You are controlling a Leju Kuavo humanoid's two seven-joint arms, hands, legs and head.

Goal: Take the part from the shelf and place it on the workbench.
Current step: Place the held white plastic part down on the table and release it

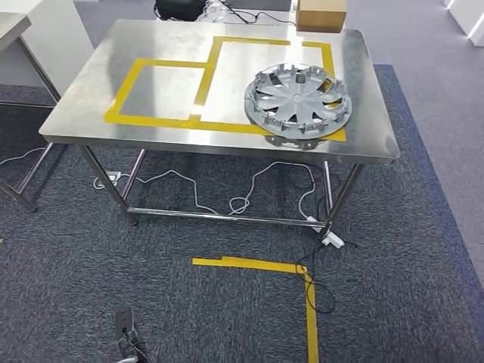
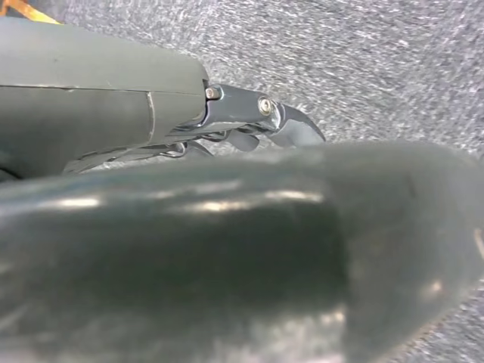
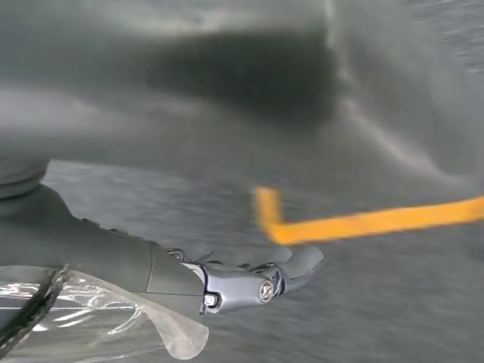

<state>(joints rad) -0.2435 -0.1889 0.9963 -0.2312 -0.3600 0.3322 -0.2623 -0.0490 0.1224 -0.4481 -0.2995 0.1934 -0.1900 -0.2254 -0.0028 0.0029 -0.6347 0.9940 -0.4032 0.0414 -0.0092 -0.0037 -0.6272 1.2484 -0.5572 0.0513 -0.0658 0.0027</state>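
Note:
A grey plastic wheel cover [image 1: 296, 100] lies flat on the steel workbench [image 1: 85, 113], at its right side, overlapping the front line of the larger yellow-taped rectangle [image 1: 268, 41]. My left hand [image 2: 245, 125] hangs over grey carpet in the left wrist view, fingers stretched out and holding nothing. In the right wrist view my right hand [image 3: 251, 280] also hangs over the carpet, fingers straight and empty, near a yellow tape corner [image 3: 274, 223].
A smaller yellow-taped square [image 1: 165, 121] marks the bench's left half. A cardboard box [image 1: 321, 13] stands beyond the far edge. White and black cables [image 1: 240, 203] trail under the bench. A yellow tape corner [image 1: 311, 302] marks the floor in front. Another table [image 1: 11, 30] stands at the left.

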